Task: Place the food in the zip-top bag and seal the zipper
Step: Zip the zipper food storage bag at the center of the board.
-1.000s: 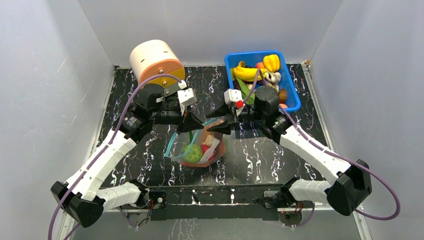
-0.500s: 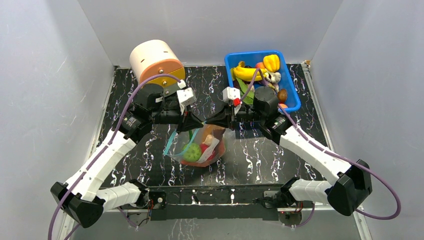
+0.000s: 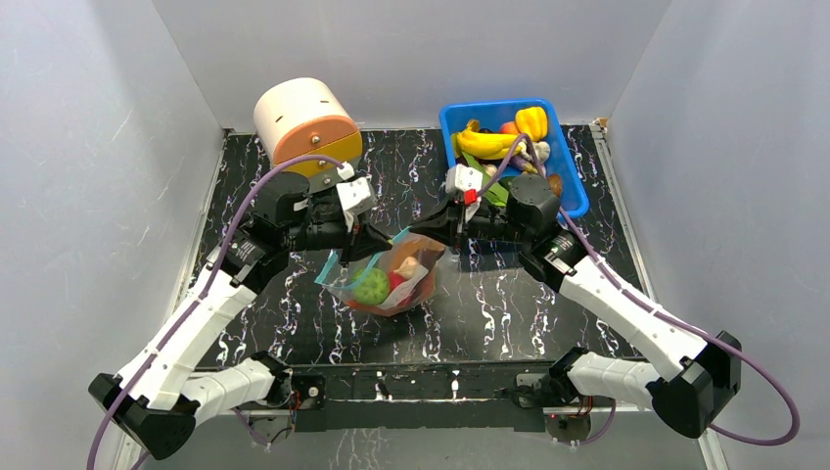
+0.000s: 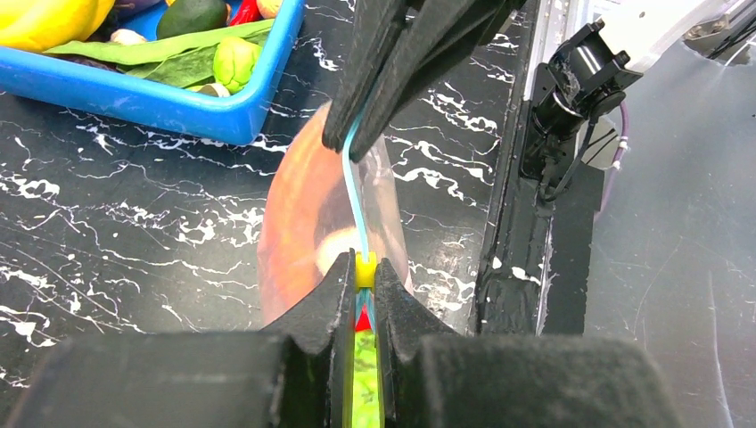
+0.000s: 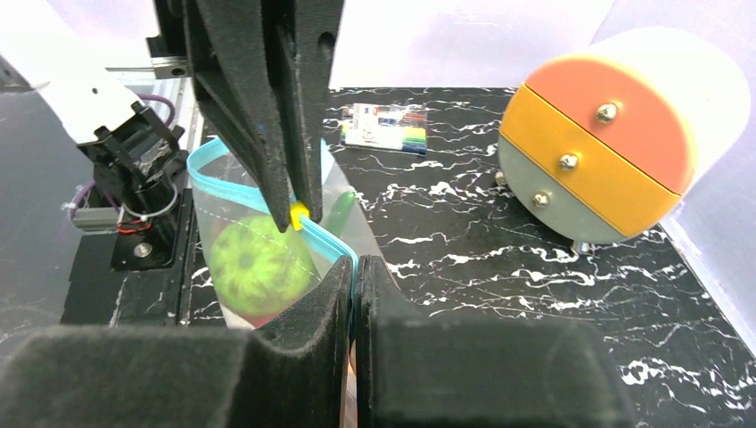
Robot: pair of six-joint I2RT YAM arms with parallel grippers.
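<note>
Left end effector (image 4: 361,267) clamps zipper slider and right end effector (image 5: 354,267) clamps nearby zipper (image 4: 349,187) end; blue bin (image 4: 134,100) rim near.

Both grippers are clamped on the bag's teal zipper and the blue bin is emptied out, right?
Not quite: the blue bin is not empty. The top view shows a banana, a yellow pepper and other toy food in it. The rest holds: the left gripper and the right gripper are both shut on the zipper of the zip-top bag.
</note>
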